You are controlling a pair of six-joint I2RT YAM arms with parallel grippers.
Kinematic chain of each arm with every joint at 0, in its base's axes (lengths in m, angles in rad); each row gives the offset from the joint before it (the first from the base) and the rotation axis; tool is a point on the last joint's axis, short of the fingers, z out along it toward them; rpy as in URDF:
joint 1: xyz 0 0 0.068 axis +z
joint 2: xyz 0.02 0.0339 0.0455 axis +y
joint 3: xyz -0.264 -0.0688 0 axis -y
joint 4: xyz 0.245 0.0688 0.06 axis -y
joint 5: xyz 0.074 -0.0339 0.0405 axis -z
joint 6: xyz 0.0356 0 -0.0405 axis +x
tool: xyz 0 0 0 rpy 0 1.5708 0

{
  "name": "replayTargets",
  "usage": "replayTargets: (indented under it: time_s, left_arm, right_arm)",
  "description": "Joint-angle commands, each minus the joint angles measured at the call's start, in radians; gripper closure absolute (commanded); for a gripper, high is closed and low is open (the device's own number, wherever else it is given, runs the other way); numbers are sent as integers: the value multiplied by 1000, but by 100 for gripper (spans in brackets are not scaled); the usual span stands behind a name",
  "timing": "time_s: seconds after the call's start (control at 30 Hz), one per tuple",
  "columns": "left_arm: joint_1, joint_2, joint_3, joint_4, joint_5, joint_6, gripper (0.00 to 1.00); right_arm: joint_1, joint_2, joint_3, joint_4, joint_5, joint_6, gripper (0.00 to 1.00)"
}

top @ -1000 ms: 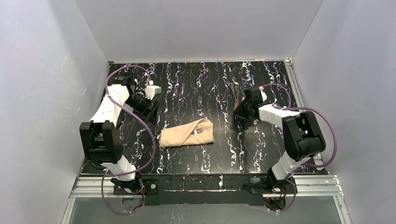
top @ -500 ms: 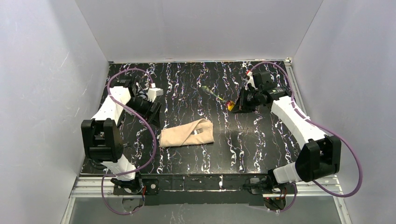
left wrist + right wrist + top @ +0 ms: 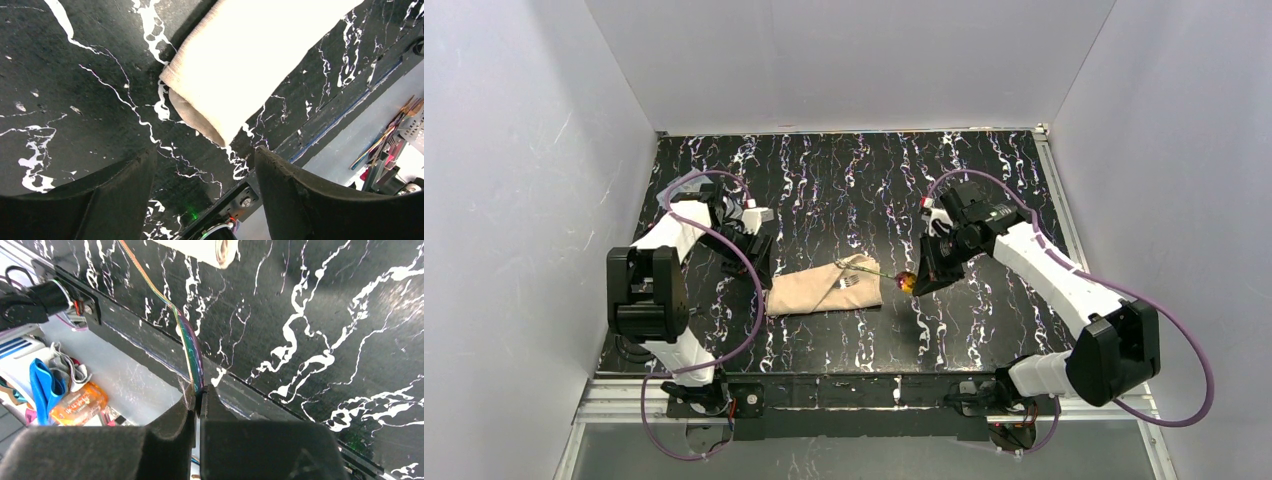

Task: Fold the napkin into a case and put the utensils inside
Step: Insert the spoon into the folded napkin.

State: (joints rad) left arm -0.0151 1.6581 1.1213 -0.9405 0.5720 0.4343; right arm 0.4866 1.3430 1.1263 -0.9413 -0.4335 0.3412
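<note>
You're holding the spoon (image 3: 876,273) in the right claw (image 3: 920,279), pinched shut near its bowl. The handle is pointing left at the case (image 3: 809,296), which is lying mid-desk (image 3: 844,190) with the fork (image 3: 848,283) inside. Your left claw (image 3: 761,263) is hanging wide by the case's left end.

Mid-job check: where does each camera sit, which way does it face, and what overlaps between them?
Top external: above and behind the robot, looking down at the table; shows left arm, right arm, left hand, right hand.
Left wrist: on the left arm, facing down between its open fingers at the end of the folded napkin.
Right wrist: on the right arm, facing down past fingers shut on the spoon, toward the table's near edge.
Shared: all three show the napkin and table.
</note>
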Motion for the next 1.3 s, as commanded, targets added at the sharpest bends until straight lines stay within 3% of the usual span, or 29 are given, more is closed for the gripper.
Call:
replayTargets:
  time_s: [0.0,0.4,0.73,1.03,1.27]
  left_arm:
    - [4,23,-16,27,4,-17,32]
    - [3,74,-33,46,40,-24,46]
    - [1,59,-9,-9,112,-12,38]
    - [-26,67,-63,48,54,-4,35]
    - [-39,125,-80,114,-15,-8,49]
  right_arm:
    - [17,-36,-42,-42,-38,-7,99]
    - [53,-32,-182,50,-73,24,99]
    - [56,53,-176,98,-85,0,99]
    - [57,118,-165,129,-103,-14,99]
    - [60,142,-163,137,-109,-17,99]
